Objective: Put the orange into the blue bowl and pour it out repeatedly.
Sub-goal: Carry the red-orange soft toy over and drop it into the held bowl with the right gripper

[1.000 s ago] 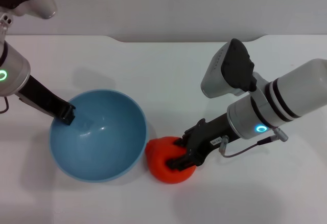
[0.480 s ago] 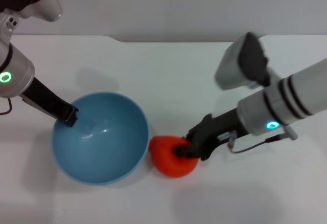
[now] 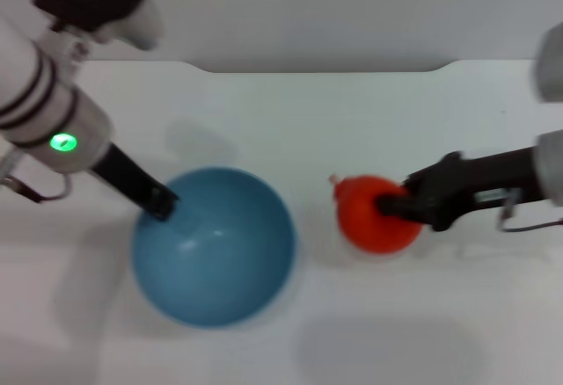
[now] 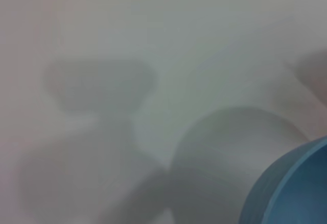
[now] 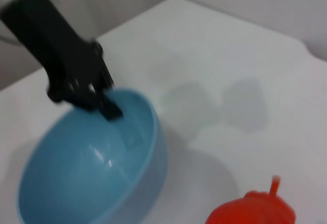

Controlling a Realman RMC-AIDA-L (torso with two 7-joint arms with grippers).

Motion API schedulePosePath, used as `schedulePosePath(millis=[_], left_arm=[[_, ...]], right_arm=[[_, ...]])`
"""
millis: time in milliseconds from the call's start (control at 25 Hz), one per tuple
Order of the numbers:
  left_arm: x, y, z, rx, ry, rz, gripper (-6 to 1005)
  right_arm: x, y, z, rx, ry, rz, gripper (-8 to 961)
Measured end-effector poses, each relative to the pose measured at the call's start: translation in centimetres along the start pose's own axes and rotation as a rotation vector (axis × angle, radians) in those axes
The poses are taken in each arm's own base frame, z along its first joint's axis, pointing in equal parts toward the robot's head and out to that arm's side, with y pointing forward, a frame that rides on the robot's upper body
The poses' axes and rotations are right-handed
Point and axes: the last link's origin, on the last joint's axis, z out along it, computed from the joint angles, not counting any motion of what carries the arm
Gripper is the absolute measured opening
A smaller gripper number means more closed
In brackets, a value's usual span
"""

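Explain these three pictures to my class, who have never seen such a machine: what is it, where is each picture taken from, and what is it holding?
This is a robot with two arms, each ending in a pincer. The head view looks down from a camera on the robot's head; the other two pictures come from cameras on its wrists. On the white table stands the blue bowl, with nothing in it. The left pincer grips the bowl's rim. The right pincer is closed on the orange, holding it beside the bowl, clear of it. The left wrist view shows only table and the bowl's edge; the right wrist view shows the bowl, the left pincer and the top of the orange.
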Motion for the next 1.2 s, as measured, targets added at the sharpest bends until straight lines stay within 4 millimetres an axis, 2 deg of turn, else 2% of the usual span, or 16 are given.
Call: schedulePosePath(millis=[240, 440, 800, 1040, 1200], left_arm=[[1.6, 3.3, 2.9, -0.080, -0.042, 0.061, -2], [3.0, 5.7, 4.7, -0.104, -0.079, 0.123, -2], [4.5, 6.7, 4.4, -0.127, -0.043, 0.148, -2], [4.7, 6.8, 4.2, -0.139, -0.033, 0.144, -1], [4.9, 6.8, 4.1, -0.136, -0.021, 0.147, -1]], right_arm=[[0.2, 0.4, -4.2, -0.022, -0.038, -0.042, 82], [-1.1, 2.1, -5.5, -0.060, -0.013, -0.152, 44], [-3.6, 5.3, -2.9, -0.213, 0.052, -0.308, 25], [-3.9, 5.8, -1.6, -0.229, 0.136, -0.309, 33], [-4.1, 5.8, -1.8, -0.218, 0.129, -0.308, 170]])
